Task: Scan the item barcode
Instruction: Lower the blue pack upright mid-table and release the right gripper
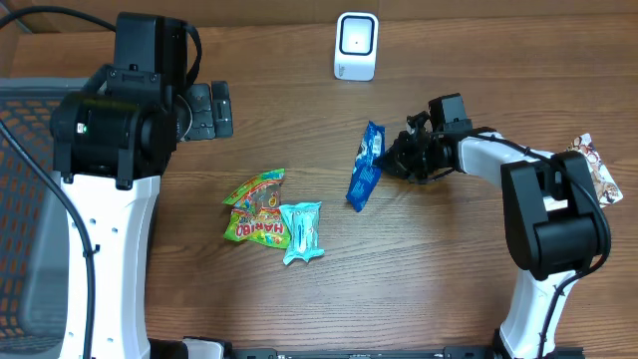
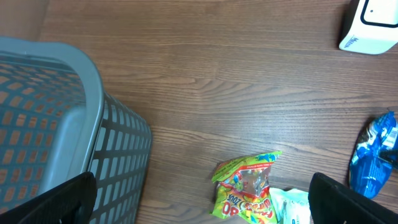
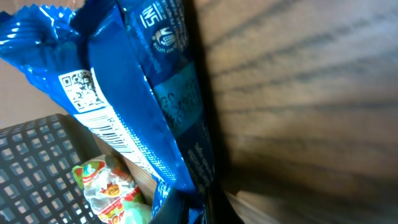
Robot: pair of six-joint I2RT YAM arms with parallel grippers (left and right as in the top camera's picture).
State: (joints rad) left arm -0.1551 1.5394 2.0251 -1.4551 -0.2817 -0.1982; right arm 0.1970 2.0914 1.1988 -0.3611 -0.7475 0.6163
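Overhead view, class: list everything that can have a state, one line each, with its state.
right gripper: shut on the blue packet.
blue packet: held, turned on edge.
left gripper: open, empty.
Haribo bag: lying flat, untouched.
teal packet: lying flat against the Haribo bag.
scanner: standing upright.

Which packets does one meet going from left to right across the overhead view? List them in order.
green Haribo bag → teal packet → blue packet, gripped by the right hand → pale printed packet at the right edge.
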